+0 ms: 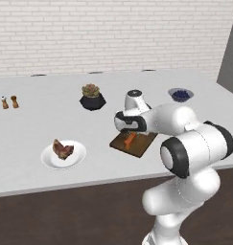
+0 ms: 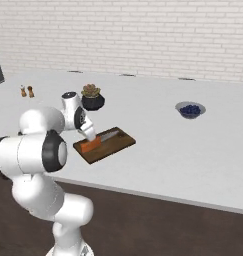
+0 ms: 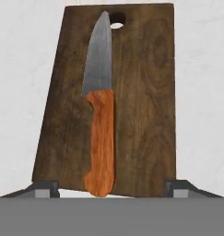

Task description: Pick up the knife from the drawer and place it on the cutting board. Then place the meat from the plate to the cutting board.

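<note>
The gripper hangs with its jaws spread wide, released, either side of the orange handle of the knife. The knife lies flat on the cutting board. To the left, the meat sits on the plate.

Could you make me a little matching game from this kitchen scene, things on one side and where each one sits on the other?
Things:
1. knife
2. meat
3. small bowl
4. gripper

Places:
A. on the white plate
B. alone on the counter, holding blue contents
C. lying on the cutting board
D. open, just above the orange handle

Pairs: 1-C, 2-A, 3-B, 4-D
</note>
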